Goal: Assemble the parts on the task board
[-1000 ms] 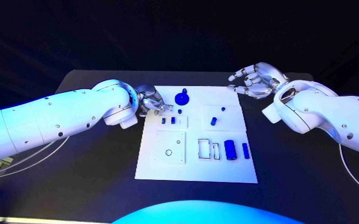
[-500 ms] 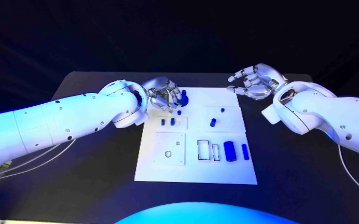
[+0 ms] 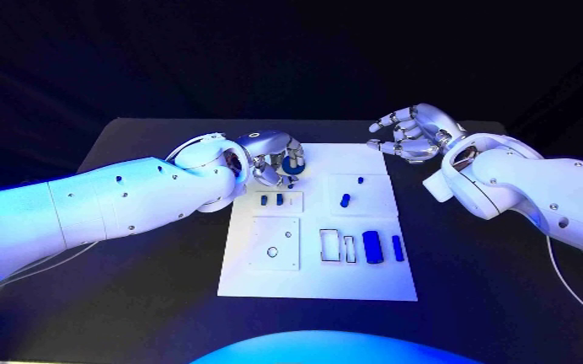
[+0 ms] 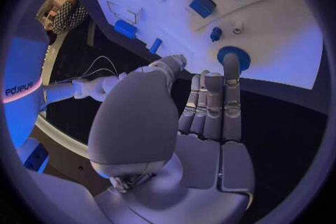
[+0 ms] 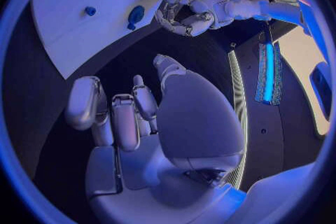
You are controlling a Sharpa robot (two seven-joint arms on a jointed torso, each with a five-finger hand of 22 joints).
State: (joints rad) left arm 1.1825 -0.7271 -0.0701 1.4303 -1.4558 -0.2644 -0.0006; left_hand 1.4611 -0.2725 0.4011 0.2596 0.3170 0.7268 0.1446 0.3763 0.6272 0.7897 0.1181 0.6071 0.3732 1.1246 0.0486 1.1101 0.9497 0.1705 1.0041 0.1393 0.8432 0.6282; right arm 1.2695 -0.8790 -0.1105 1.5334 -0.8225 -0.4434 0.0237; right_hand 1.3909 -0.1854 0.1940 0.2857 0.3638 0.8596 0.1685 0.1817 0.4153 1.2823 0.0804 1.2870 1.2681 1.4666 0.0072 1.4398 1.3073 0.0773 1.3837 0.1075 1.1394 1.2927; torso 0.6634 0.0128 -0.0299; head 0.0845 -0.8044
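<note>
I see the left hand [image 3: 275, 158] hovering over the far left corner of the task board [image 3: 319, 280], fingers loosely apart with nothing in them, their tips just above the round blue knob part [image 4: 233, 57]. I see the right hand [image 3: 411, 132] raised off the board's far right corner, fingers curled but gripping nothing. Two small blue blocks [image 3: 271, 200] stand in their slots just nearer me, and a blue cylinder [image 3: 371, 247] lies near the board's right edge.

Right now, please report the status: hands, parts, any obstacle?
Left hand open, over round blue part. Right hand open, beside task board. Nothing held. No obstacle seen.
</note>
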